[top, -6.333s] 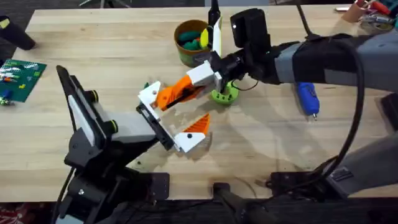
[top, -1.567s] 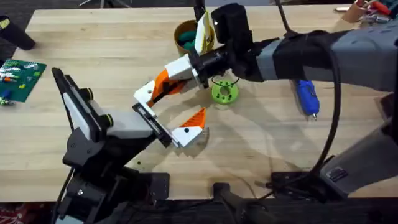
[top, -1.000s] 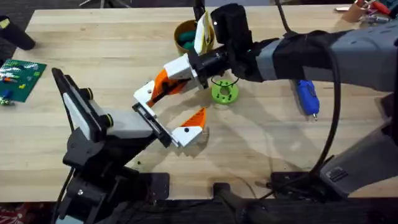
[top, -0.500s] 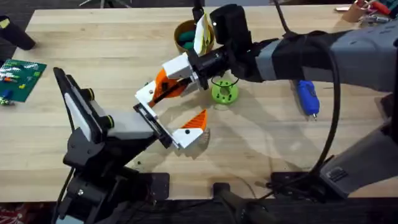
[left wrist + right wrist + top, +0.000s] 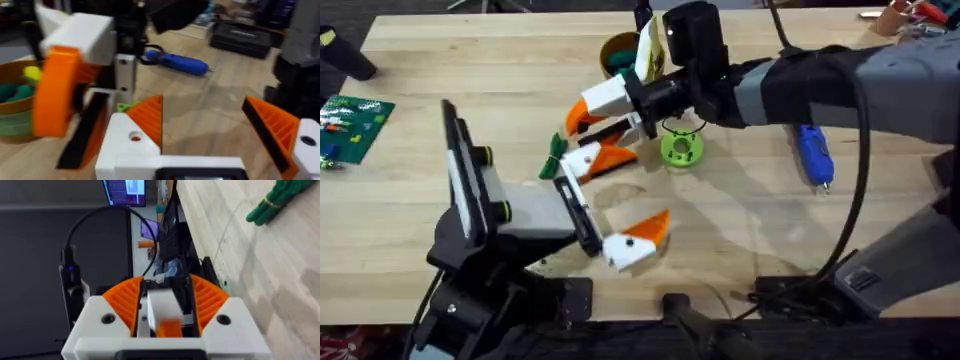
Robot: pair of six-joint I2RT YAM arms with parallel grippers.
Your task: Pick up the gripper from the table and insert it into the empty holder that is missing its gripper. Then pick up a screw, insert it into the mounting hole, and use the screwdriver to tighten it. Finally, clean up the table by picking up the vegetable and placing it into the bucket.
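The gripper piece (image 5: 595, 158), a white base with an orange tip, sits on the far end of the black holder bar (image 5: 580, 215) on my left arm. Its mounting hole (image 5: 135, 136) shows as a small dark circle. My left gripper (image 5: 640, 190) (image 5: 202, 102) is open with nothing between its two fingers. My right gripper (image 5: 582, 125) (image 5: 165, 282) hovers just beyond the piece, open by a narrow gap and clear of the orange tip. The green vegetable (image 5: 555, 155) (image 5: 280, 202) lies left of the piece. The blue screwdriver (image 5: 813, 158) (image 5: 177, 61) lies at the right. The yellow bucket (image 5: 615, 68) stands behind. The screws are in the lime-green round dish.
A lime-green round dish (image 5: 680, 148) stands under the right arm's wrist. A green board (image 5: 350, 125) with small parts lies at the left edge. Toys fill the bucket. Bare wood stretches across the table's right front and far left.
The left arm has swung right and toward the front, taking the gripper piece out from between the right gripper's fingers. The right gripper rose slightly. The vegetable is uncovered.
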